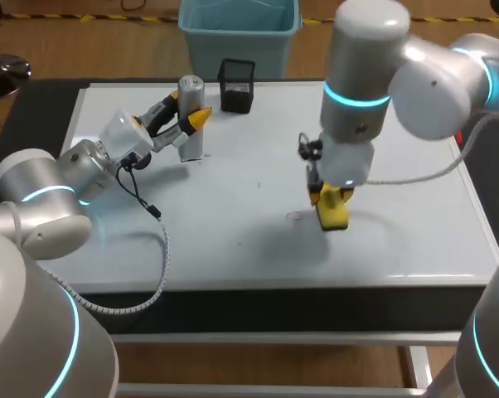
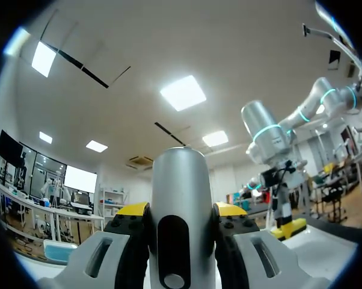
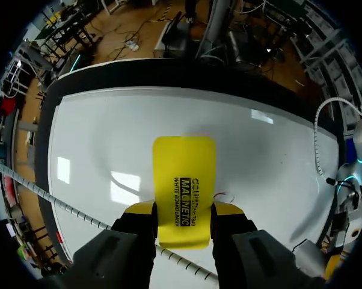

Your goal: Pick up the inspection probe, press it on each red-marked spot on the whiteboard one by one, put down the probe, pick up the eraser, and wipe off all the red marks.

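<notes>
Wipe step, by my read. Right gripper (image 3: pixel 184 212) is clenched on the yellow eraser (image 3: pixel 184 177), one finger on each long side. In the head view the eraser points down at the whiteboard (image 1: pixel 233 240), held above it near the board's middle, not touching. The whiteboard covers most of the desk (image 1: pixel 258 300).

Left gripper (image 1: pixel 189 126) grasps the silver inspection probe (image 1: pixel 191 99), which stands upright at the far left part of the board, just beside the black mesh holder (image 1: pixel 237 85). So the probe is not released yet, even with the eraser in play.

Faint mark (image 1: pixel 295 217) sits just beside the eraser in the head view. The right wrist view shows a tiny reddish trace (image 3: pixel 220 196) next to the eraser's edge, too small to be sure of. No other red is visible on the board.

Next move likely calls for a short sideways stroke over that mark, with the eraser flat and pressed down, then a check of the rest of the board. The left arm needs to let go of the probe and leave it upright, taking care not to tip it.
</notes>
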`<action>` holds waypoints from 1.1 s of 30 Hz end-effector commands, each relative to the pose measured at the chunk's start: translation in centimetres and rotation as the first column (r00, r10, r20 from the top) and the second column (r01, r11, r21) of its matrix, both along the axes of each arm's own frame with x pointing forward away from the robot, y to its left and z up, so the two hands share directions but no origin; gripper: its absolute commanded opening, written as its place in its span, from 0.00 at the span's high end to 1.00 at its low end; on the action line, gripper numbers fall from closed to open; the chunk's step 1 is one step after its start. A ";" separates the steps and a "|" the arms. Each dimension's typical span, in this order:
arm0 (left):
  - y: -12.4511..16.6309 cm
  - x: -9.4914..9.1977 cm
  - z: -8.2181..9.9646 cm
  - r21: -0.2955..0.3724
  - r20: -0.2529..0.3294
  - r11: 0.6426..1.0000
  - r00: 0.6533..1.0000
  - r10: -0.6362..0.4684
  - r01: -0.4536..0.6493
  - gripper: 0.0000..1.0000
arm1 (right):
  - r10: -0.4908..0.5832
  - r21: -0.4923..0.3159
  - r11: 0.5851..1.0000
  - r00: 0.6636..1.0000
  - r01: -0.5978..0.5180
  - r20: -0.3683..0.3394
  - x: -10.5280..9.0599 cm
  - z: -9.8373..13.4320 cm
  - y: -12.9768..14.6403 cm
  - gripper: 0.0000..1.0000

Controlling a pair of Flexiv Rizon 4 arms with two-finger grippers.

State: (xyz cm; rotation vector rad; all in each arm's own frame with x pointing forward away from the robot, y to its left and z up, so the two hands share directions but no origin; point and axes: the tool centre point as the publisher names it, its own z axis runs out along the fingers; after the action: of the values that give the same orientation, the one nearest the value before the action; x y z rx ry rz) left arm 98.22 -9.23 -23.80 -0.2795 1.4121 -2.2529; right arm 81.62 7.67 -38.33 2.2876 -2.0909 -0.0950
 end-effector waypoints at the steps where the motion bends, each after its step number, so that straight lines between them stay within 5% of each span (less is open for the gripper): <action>1: 0.0 0.0 0.1 0.000 0.001 1.000 1.000 0.000 0.000 1.00 | 0.021 0.004 1.000 0.997 -0.021 0.081 -1.6 -0.6 1.6 1.00; 23: 0.0 0.0 0.1 0.000 0.001 1.000 1.000 0.000 0.000 1.00 | 0.105 0.022 0.994 0.994 -0.106 0.025 0.2 -3.5 6.7 1.00; 33: 0.0 0.0 0.1 0.000 0.001 1.000 1.000 0.000 0.000 1.00 | 0.109 0.000 0.994 0.994 -0.109 -0.007 1.3 -5.2 6.2 1.00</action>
State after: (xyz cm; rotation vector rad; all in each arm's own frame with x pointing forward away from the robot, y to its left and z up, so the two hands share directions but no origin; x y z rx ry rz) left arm 98.23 -9.25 -23.80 -0.2794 1.4121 -2.2530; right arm 82.22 13.75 -43.09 2.4002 -1.9667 -0.0965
